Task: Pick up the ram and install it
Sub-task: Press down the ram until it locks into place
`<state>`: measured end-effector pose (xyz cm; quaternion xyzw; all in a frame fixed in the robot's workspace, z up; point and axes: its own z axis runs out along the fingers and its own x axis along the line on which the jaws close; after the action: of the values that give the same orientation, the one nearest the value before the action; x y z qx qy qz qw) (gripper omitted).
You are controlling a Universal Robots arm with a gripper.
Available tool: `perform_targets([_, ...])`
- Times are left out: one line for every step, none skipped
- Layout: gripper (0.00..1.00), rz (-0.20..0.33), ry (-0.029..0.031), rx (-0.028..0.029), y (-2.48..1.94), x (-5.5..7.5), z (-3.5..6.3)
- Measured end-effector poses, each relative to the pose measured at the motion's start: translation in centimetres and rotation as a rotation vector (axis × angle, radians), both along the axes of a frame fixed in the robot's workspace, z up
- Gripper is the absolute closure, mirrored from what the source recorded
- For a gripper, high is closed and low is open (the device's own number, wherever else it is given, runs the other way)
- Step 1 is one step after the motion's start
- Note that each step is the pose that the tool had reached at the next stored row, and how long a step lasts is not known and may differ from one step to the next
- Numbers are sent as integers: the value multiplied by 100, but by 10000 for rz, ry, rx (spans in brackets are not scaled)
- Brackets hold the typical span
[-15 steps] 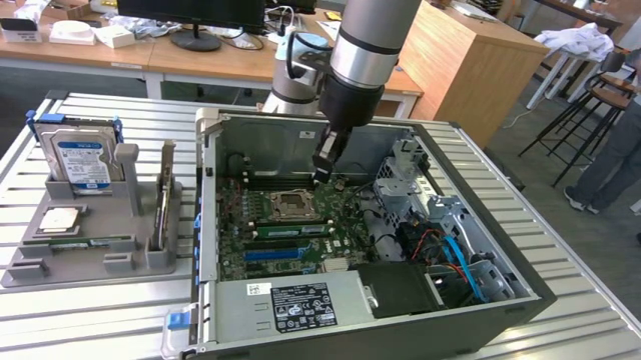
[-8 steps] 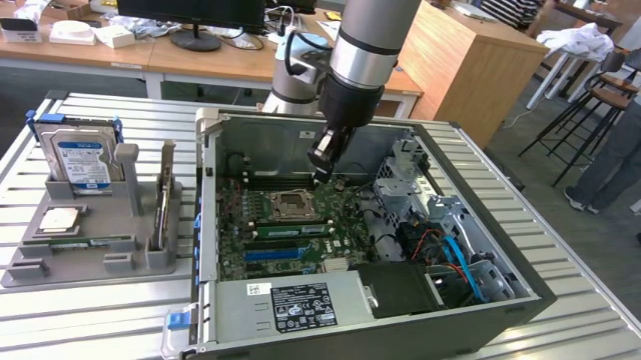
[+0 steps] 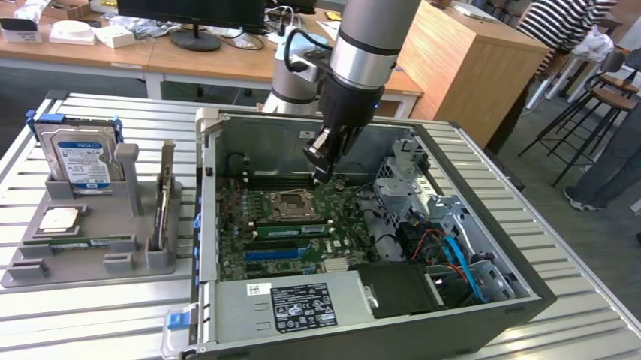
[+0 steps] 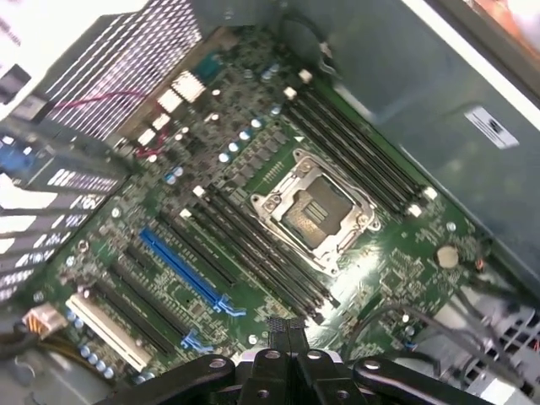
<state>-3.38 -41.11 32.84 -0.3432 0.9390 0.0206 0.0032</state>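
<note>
The ram (image 3: 78,241) is a long thin green stick lying flat in the grey holder tray (image 3: 60,266) at the exterior view's left, outside the computer. My gripper (image 3: 320,174) hangs inside the open computer case (image 3: 206,225), above the motherboard (image 3: 263,259) and just behind the processor socket (image 3: 290,201). In the wrist view the gripper (image 4: 284,327) is shut with nothing between its fingers. It hovers over the motherboard (image 4: 405,270) beside the silver socket (image 4: 314,211) and the rows of long black memory slots (image 4: 253,249).
The tray also holds an upright blue-labelled hard drive (image 3: 82,159), a square silver chip (image 3: 58,219) and an upright card (image 3: 162,199). Drive cages and cables (image 3: 440,232) fill the case's right side. A person (image 3: 561,45) stands at the back right by wooden furniture.
</note>
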Motion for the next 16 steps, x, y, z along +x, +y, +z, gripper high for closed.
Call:
perform_targets([90,-195,0,0,0,0,0])
perform_targets([90,-377,0,0,0,0,-1])
perform_targets([90,-555,0,0,0,0,-2])
perform_targets([90,-736,0,0,0,0,-2])
perform_targets([90,-916,-1,1,0,0,-3])
perform_targets([90,-1095,0,0,0,0,-3])
perform_targets([90,-1286,0,0,0,0,-4])
perform_targets([90,-1465,0,0,0,0,-4])
perform_targets([90,-1646,0,0,0,0,-5])
perform_targets([90,-1825,0,0,0,0,-5])
perform_targets([90,-2006,0,-1,0,0,-5])
perform_targets([90,-2185,0,-1,0,0,-6])
perform_targets([90,-2364,0,-1,0,0,-6])
perform_targets([90,-2562,0,-1,0,0,-7])
perform_targets([90,-2741,0,-1,0,0,-7])
perform_targets([90,-2916,0,0,0,0,-8])
